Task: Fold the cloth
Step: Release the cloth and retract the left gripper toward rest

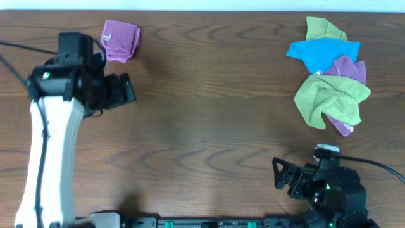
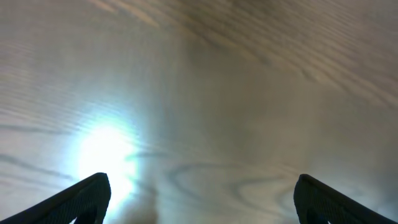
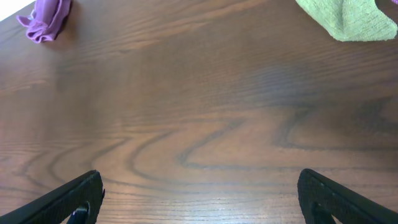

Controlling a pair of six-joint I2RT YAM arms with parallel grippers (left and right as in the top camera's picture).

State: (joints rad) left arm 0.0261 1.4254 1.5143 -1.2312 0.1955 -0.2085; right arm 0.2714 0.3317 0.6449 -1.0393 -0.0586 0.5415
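Note:
The lilac cloth lies folded into a small bundle at the far left of the table, its white tag showing on the left edge. It also shows in the right wrist view at the top left. My left gripper is open and empty, a little in front of the cloth and apart from it. Its wrist view shows only bare wood between the fingers. My right gripper is open and empty near the front edge at the right, over bare wood.
A bunch of green, blue and purple cloths lies at the far right. A green cloth of that pile shows in the right wrist view. The wooden table runs between the arms.

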